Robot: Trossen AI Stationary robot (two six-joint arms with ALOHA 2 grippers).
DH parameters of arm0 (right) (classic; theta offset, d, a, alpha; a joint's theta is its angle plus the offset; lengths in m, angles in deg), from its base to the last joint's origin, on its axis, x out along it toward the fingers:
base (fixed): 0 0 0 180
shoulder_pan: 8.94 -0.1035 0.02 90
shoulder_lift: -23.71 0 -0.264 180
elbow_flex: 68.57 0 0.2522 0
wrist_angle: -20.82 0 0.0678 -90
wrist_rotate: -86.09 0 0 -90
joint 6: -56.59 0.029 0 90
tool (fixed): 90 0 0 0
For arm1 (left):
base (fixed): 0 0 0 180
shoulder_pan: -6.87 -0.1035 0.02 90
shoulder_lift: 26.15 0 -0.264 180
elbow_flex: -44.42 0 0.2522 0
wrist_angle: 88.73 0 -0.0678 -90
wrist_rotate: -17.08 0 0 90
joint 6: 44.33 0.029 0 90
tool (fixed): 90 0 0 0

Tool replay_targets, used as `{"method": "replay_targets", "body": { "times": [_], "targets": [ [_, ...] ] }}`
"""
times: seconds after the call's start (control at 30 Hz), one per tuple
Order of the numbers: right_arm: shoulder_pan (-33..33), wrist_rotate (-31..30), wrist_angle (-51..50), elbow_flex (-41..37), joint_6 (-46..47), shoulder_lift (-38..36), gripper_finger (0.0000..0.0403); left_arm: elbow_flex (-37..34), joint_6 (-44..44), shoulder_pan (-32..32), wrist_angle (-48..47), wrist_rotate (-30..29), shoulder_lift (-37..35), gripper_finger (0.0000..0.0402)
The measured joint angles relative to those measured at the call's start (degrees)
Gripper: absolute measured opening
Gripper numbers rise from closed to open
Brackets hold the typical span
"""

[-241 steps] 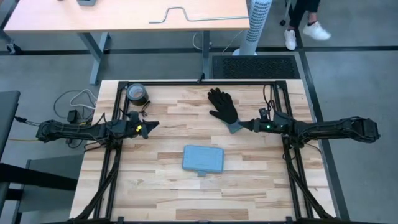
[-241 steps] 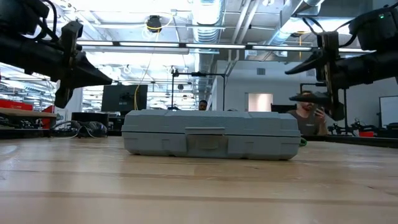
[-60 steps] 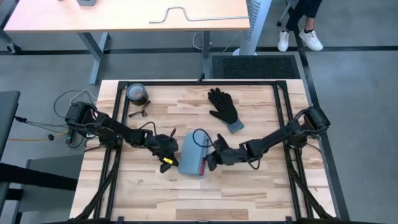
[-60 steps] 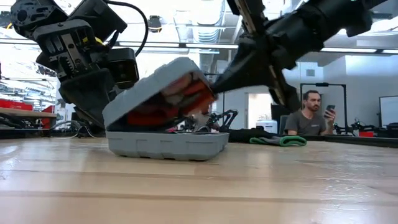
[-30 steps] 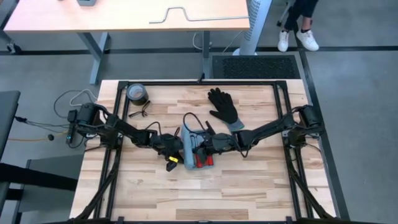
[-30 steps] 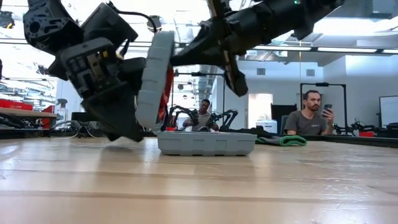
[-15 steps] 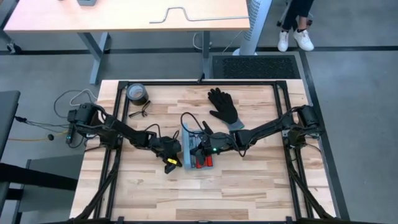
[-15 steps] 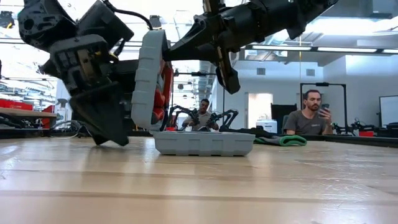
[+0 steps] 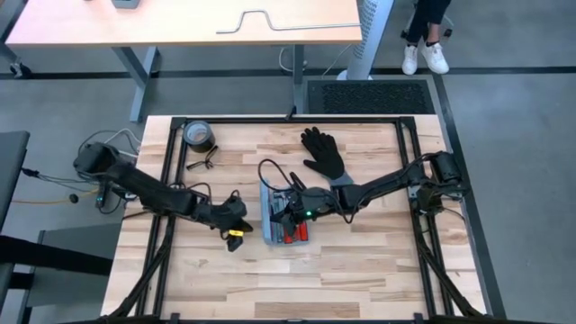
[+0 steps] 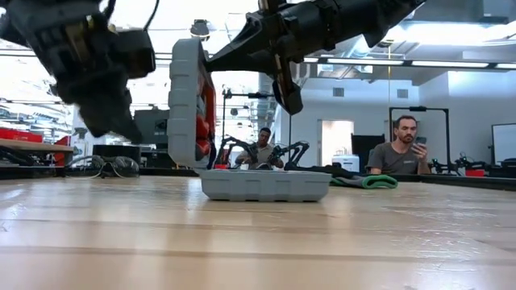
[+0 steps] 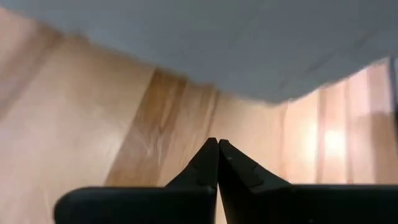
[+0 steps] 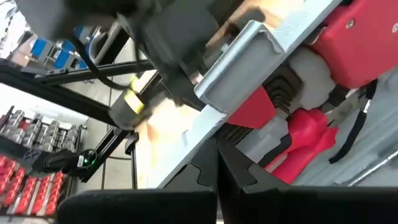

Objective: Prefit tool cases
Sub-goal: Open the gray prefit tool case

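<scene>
1. The left gripper hovers over the tabletop just beside the case, on its left, not touching it. In the left wrist view its two fingers are pressed together with nothing between them.
2. The tool case sits near the middle of the tabletop and it is open. Its base lies flat on the wood. Its lid stands upright on the base's left side. From above, the long axis of the case runs from the far edge of the tabletop toward the near edge.
3. Red tools are visible inside the case, in the base and also on the inner face of the lid.
4. The right gripper is over the open case, at the top of the lid. In the right wrist view its fingers are together, with nothing between them, their tips against the inner side of the lid.
5. A black glove lies near the far edge, well apart from the case.
</scene>
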Motion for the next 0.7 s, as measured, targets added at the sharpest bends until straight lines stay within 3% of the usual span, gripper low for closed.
{"method": "replay_targets", "body": {
  "times": [0.13,0.5,0.7],
  "targets": [
    [0.87,1.68,-0.97,0.31,-0.36,0.0,0.0,0.03,-1.01,1.0,-3.58,-3.83,-3.81,0.0],
    [1.98,3.23,-1.57,0.38,-1.51,-0.07,0.0,0.04,-3.53,1.35,-13.67,-5.29,-12.69,0.0],
    [3.09,3.38,-12.6,0.4,-3.99,-0.07,0.0,0.04,-6.49,3.8,-17.69,-13.04,-19.9,0.0]
  ]
}}
